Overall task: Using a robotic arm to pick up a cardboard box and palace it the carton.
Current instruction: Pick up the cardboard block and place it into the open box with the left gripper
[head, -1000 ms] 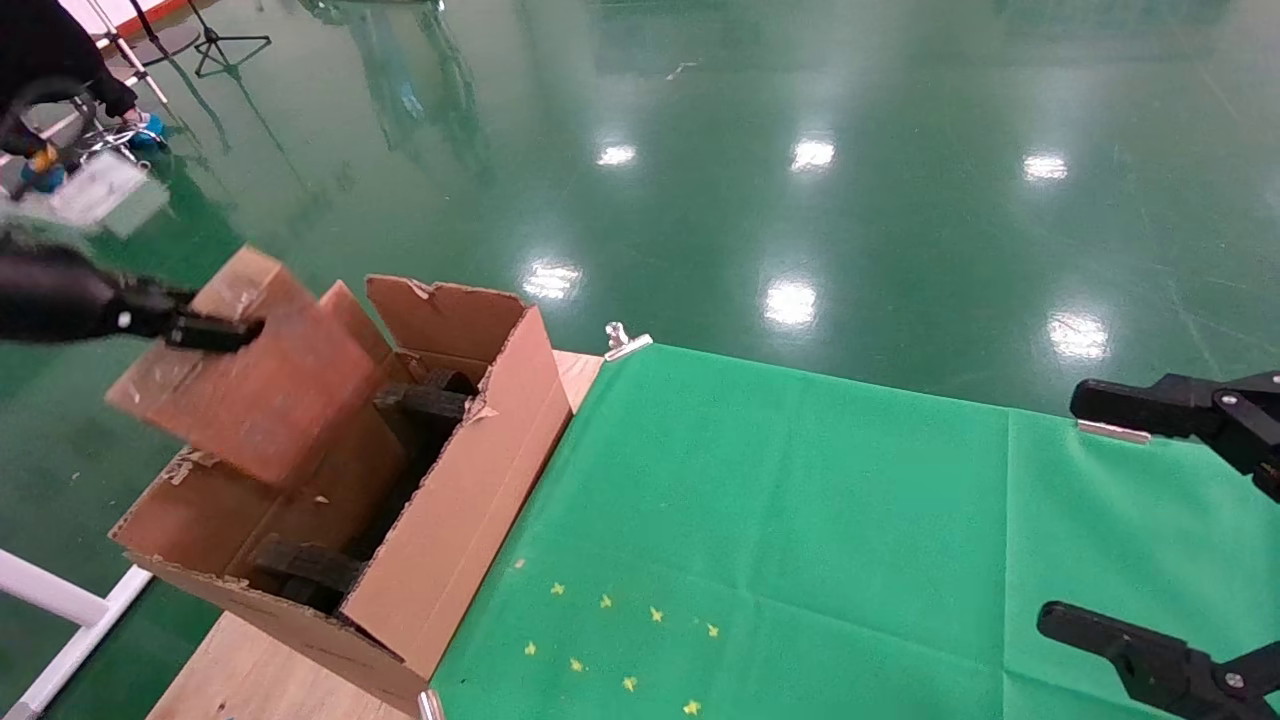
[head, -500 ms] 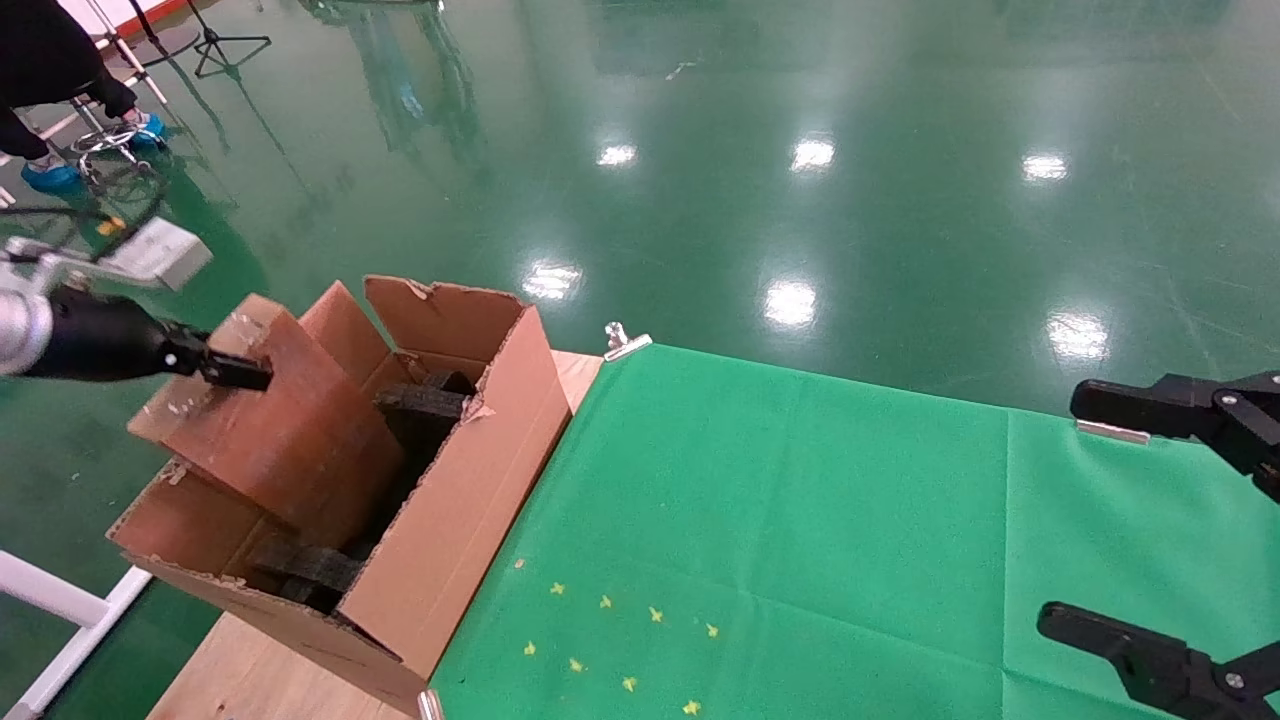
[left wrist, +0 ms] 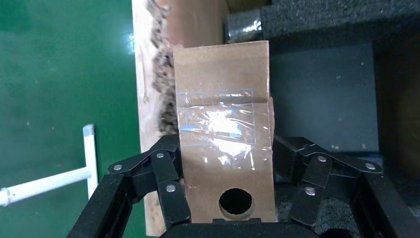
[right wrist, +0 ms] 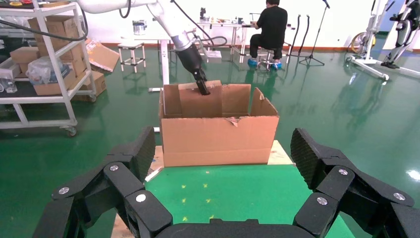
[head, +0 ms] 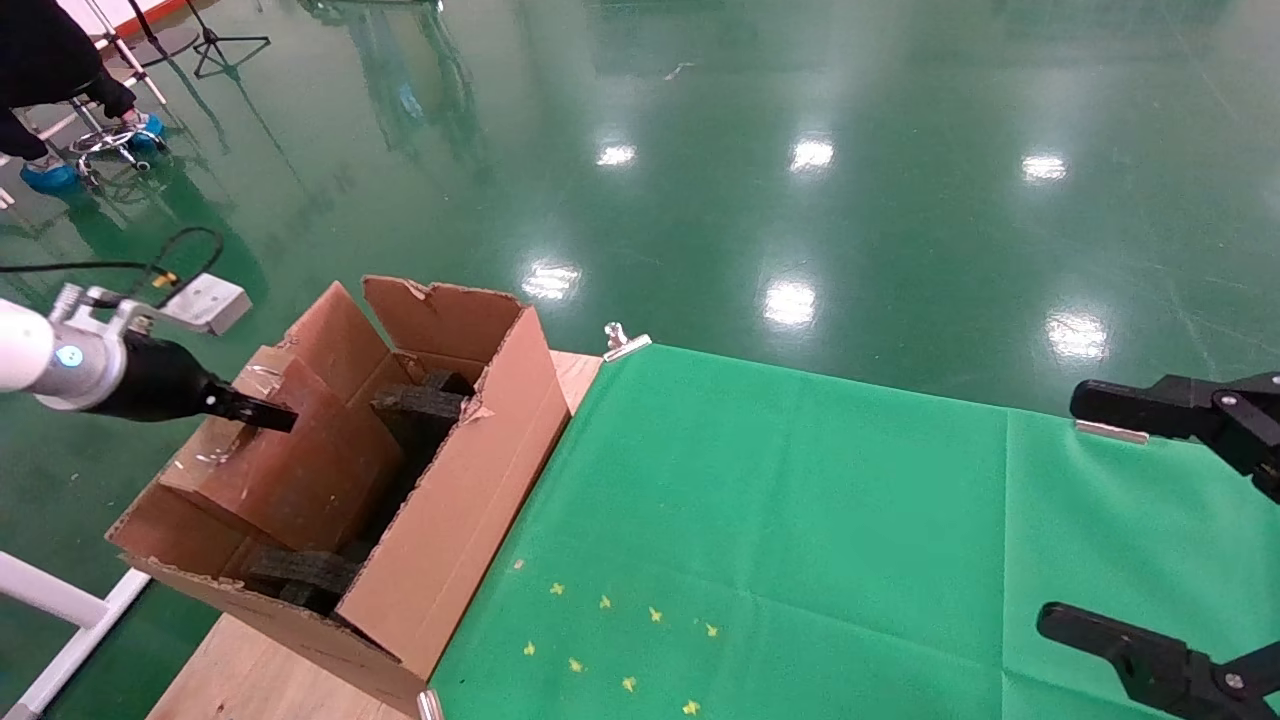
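Observation:
The small brown cardboard box [head: 300, 470], taped and with a round hole [left wrist: 236, 202], stands tilted inside the open carton [head: 470, 490], partly below its rim. My left gripper [head: 255, 415] is shut on the box's upper end, one finger on each side [left wrist: 224, 148]. Black foam pieces [head: 420, 400] lie in the carton beside and beneath the box. From the right wrist view the box [right wrist: 200, 102] shows above the carton's front wall [right wrist: 218, 139]. My right gripper [head: 1120, 520] hovers open and empty over the green cloth at the far right.
A green cloth [head: 800, 520] covers the wooden table [head: 260, 670], held by a metal clip [head: 625, 342]. A white frame bar [head: 60, 600] runs beside the carton. A seated person [right wrist: 270, 29] and a shelf cart [right wrist: 44, 64] stand behind.
My left gripper has come down and to the right with the box, sinking it from above the carton's rim into the carton. The right arm has not moved.

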